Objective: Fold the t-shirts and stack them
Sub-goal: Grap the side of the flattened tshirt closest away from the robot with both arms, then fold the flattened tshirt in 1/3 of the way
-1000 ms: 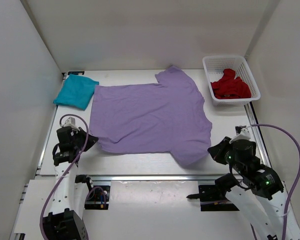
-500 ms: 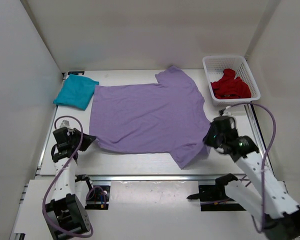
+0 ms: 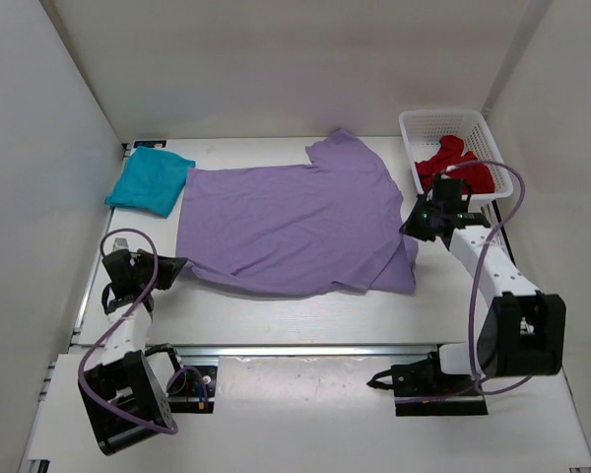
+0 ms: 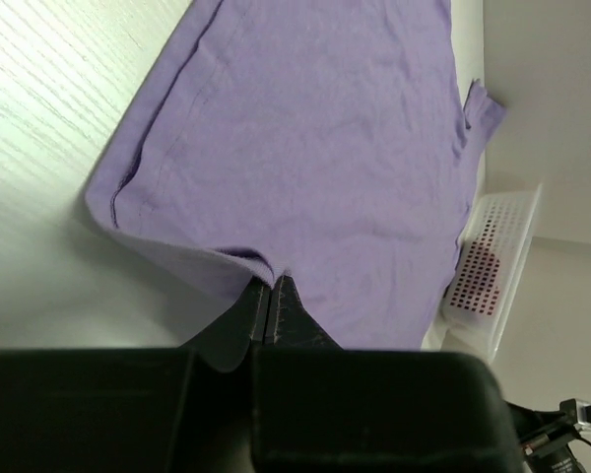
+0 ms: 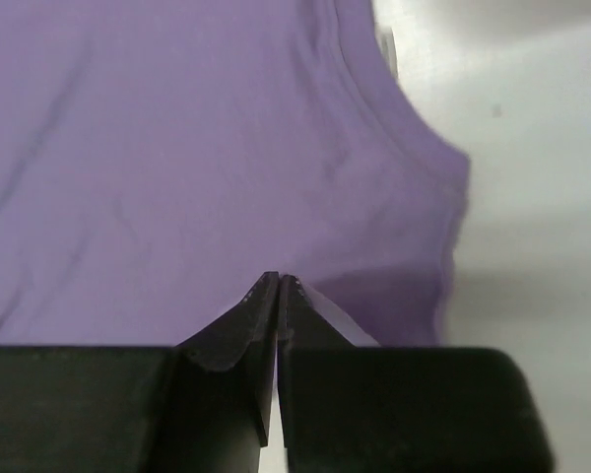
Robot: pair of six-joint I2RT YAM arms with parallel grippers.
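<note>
white table (image 3: 276,320), lavender t-shirt (image 3: 286,222), teal t-shirt (image 3: 150,182)

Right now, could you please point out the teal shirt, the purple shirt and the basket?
teal shirt (image 3: 150,183): top view, its middle.
purple shirt (image 3: 286,222): top view, its body.
basket (image 3: 441,113): top view, far rim.

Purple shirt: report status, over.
Left gripper shut on purple shirt, near left corner. Right gripper shut on its right edge. Shirt spread out, near right side doubled over. Nothing lies on it.
</note>
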